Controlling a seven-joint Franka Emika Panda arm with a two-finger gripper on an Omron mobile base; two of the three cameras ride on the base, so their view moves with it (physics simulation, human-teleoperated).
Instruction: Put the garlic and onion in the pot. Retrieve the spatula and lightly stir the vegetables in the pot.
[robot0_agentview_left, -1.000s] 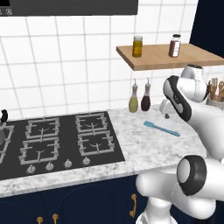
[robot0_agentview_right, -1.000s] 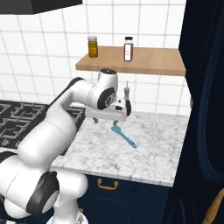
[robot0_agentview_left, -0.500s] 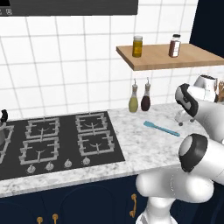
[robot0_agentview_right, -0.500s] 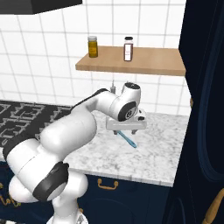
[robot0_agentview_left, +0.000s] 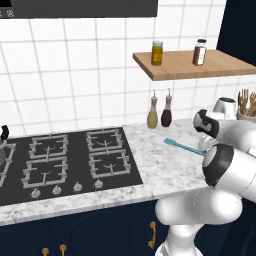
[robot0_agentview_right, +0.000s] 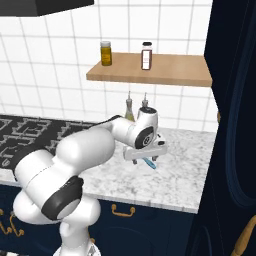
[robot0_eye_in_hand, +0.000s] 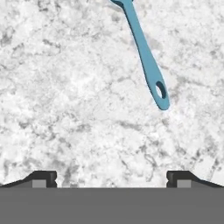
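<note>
Marble bench (robot0_agentview_left: 150, 170) beside the hob (robot0_agentview_left: 65, 162) carries the spatula (robot0_eye_in_hand: 144, 54), lying flat with its holed teal handle end toward the hand. Above it hangs the gripper (robot0_eye_in_hand: 111, 177), jaws spread wide and holding nothing, apart from the spatula.

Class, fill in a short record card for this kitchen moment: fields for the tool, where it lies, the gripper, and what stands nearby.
tool: teal spatula
position: flat on the marble counter, right of the hob
gripper: gripper open, above the counter, short of the spatula's handle end, holding nothing
nearby: two bottles at the wall; two jars on the wooden shelf
</note>
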